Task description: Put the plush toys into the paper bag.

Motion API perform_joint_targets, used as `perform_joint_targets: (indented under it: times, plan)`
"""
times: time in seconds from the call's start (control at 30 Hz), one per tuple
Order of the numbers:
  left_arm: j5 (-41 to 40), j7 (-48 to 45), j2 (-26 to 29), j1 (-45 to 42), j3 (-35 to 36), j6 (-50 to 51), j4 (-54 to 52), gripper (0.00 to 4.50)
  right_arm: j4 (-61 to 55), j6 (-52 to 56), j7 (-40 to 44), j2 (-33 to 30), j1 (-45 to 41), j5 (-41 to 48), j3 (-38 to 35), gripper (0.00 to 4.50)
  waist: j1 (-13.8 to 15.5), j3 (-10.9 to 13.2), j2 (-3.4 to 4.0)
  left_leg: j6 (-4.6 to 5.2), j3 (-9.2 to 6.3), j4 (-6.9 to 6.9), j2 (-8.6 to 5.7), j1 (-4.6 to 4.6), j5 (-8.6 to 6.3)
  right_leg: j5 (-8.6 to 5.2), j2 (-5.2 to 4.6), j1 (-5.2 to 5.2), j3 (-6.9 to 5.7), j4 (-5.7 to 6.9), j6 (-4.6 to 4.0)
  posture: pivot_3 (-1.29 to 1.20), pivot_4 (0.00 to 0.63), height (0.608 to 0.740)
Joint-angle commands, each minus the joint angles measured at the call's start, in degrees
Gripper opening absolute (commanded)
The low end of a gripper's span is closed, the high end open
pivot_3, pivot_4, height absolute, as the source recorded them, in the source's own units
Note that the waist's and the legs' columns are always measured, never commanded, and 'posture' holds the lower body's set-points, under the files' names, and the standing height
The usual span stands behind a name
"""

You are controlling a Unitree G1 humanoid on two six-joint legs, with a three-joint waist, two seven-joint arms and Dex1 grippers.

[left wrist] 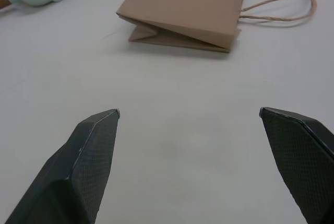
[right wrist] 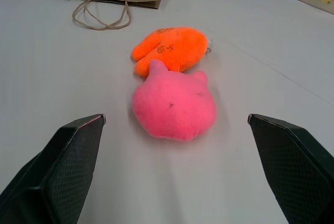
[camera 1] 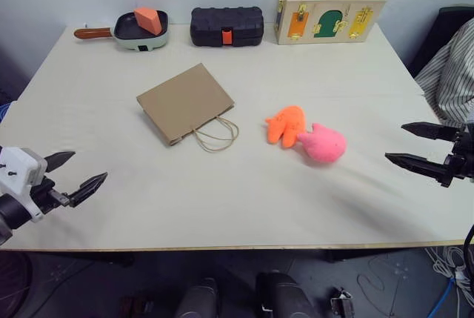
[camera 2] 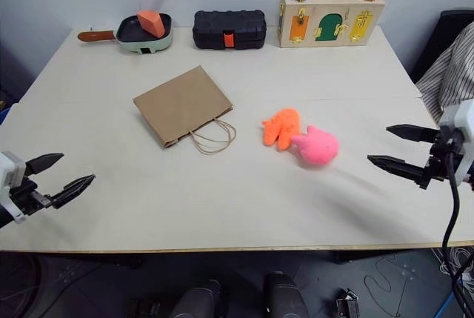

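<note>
From the head views, the paper bag [camera 1: 185, 102] is seen lying flat at mid-table [camera 1: 222, 207], its handles [camera 1: 216, 134] toward the near edge. The orange plush toy [camera 1: 286, 124] and pink plush toy [camera 1: 324, 143] lie touching, right of it. The left gripper [camera 1: 77, 176] and right gripper [camera 1: 415, 146] are held wide apart and empty near the side edges.

In the left wrist view, bare tabletop is shown before the bag.

In the right wrist view, the pink toy lies between the spread fingers [right wrist: 57, 174], well ahead.

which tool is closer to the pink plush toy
Right. The right tool hangs open just off the pink plush toy's right side. The left tool hangs open across the table, beyond the paper bag.
</note>
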Motion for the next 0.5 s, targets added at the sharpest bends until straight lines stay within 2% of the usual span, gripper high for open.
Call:
perform_joint_targets:
  times: [0.03,0.5]
  plan:
    - [3.3,1.4,2.1,-0.6,1.7,-3.1,1.5,4.5,-1.4,-0.5,0.0,0.3,-0.3,0.5,-0.7,4.5,0.0,0.0,0.0,0.0,0.0,0.0,0.0,0.0,0.0,0.0,0.0,0.0,0.0,0.0,0.0,0.0,0.15,0.74]
    - [2.4,0.8,2.4,0.0,0.2,-0.5,-0.4,4.5,-4.6,0.0,-2.1,2.0,0.6,0.5,-1.2,4.5,-0.1,0.0,0.01,-0.02,0.0,-0.04,0.01,0.01,0.0,0.0,0.01,-0.01,0.0,0.0,0.0,0.0,0.15,0.74]
